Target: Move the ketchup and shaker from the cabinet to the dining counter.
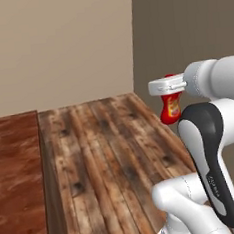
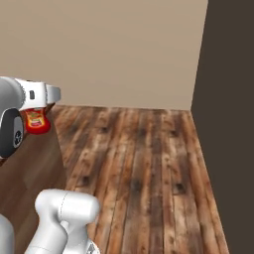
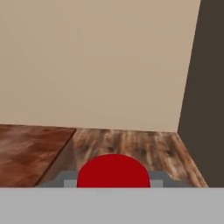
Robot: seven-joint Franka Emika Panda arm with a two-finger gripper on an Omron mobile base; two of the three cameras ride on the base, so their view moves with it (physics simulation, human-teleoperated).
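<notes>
My gripper (image 1: 171, 91) is shut on the ketchup (image 1: 170, 109), a small red squeeze bottle with a yellowish label, held by its top and hanging upright in the air over the plank floor. From the right the ketchup (image 2: 36, 122) hangs under the gripper (image 2: 37, 108), close to the corner of the dining counter (image 2: 30, 173). Along the hand, the red ketchup cap (image 3: 113, 171) sits between the grey fingers (image 3: 66, 179). The dining counter's (image 1: 16, 173) glossy reddish-brown top lies to the left, lower than the bottle, and shows as the dining counter (image 3: 26, 148) in the hand view. The shaker and cabinet are out of view.
A dark wood plank floor (image 1: 107, 155) stretches ahead to a beige wall (image 1: 57, 44). A dark brown wall (image 2: 228, 99) closes off the right side. The robot's own white arm (image 1: 212, 146) stands in the lower right of the left base view.
</notes>
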